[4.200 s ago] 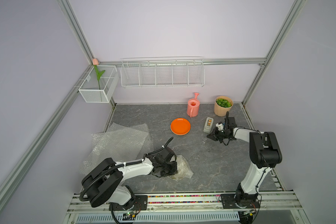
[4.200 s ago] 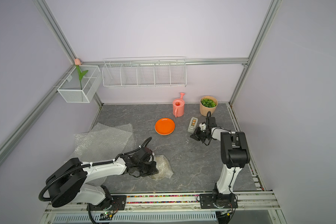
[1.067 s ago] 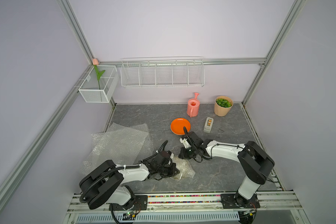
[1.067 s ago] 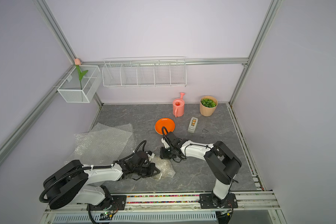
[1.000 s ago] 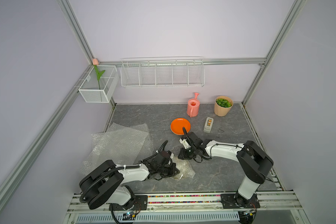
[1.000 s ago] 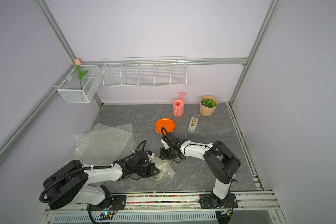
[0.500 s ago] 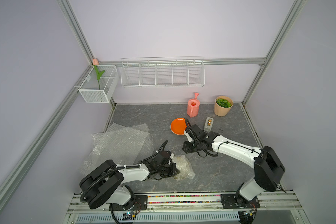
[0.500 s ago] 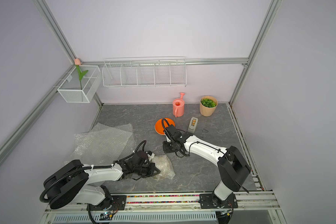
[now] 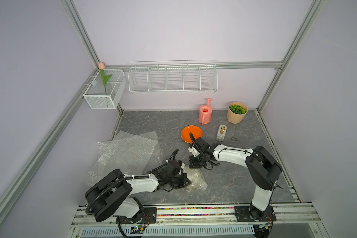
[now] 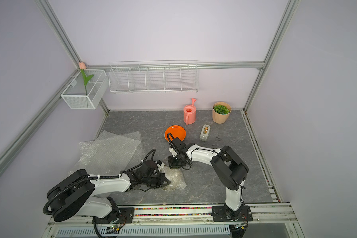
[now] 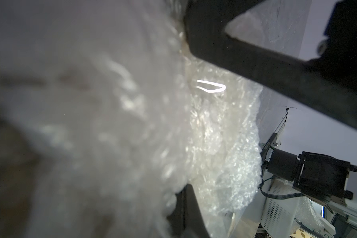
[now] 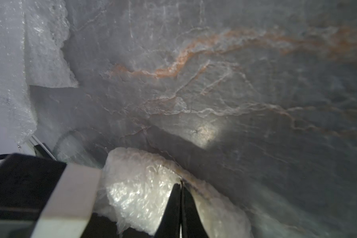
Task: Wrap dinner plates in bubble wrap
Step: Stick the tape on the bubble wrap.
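Both my claws are down at one crumpled bundle of bubble wrap (image 9: 197,178) (image 10: 176,177), which lies on the grey worktop (image 9: 235,179) towards the front and about midway across.

My left claw (image 9: 185,181) lies low against the bundle's left side and touches it. Its fingers are closed. In the left wrist view the plastic billows so close to the lens that I cannot tell whether a fold is caught between them.

My right claw (image 9: 195,164) points down at the bundle's far edge. In the right wrist view its two fingers (image 12: 172,212) are pressed flat together with their tips at the bundle's rim. A yellowish curved edge (image 12: 191,179) shows through the plastic there. Whether any film is pinched I cannot tell.

Overlapping flat sheets of bubble wrap (image 9: 128,152) lie spread on the worktop's left side, beyond my left arm and apart from the bundle.

An orange plate (image 9: 187,130) lies bare and unwrapped behind my right claw, well short of the back wall. My right arm's black cable crosses in front of its near rim.

To the right of the plate lies a grey tape dispenser (image 9: 221,133). Behind them, near the wall, stand a pink watering can (image 9: 204,114) and a tan pot of green leaves (image 9: 236,113).
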You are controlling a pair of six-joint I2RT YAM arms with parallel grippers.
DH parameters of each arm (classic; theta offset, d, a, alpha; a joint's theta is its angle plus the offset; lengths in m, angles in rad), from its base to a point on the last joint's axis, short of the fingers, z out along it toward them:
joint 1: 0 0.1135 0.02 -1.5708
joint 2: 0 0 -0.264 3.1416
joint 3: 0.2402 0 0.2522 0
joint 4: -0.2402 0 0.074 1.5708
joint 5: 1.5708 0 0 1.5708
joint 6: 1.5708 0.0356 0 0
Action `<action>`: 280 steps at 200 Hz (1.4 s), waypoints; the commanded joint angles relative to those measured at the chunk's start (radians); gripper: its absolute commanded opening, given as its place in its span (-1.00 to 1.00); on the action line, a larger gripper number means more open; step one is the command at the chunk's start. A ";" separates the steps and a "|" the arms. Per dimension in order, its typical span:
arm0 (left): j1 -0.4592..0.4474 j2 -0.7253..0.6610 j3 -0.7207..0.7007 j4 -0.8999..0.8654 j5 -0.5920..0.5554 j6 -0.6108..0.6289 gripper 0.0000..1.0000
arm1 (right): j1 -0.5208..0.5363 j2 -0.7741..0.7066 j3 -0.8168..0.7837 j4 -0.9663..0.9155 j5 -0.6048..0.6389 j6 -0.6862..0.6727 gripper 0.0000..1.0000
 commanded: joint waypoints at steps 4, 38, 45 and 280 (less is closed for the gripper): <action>-0.005 0.030 -0.036 -0.131 -0.015 -0.003 -1.00 | -0.012 -0.001 0.041 -0.126 0.194 -0.038 -0.86; -0.005 0.033 -0.038 -0.129 -0.015 -0.003 -1.00 | 0.000 -0.052 0.072 -0.167 0.199 -0.059 -0.86; -0.005 0.034 -0.038 -0.129 -0.014 -0.003 -1.00 | 0.007 -0.061 0.073 -0.162 0.182 -0.058 -0.86; -0.005 0.029 -0.035 -0.150 -0.018 0.000 -1.00 | 0.081 -0.096 -0.013 -0.157 0.068 -0.033 -0.86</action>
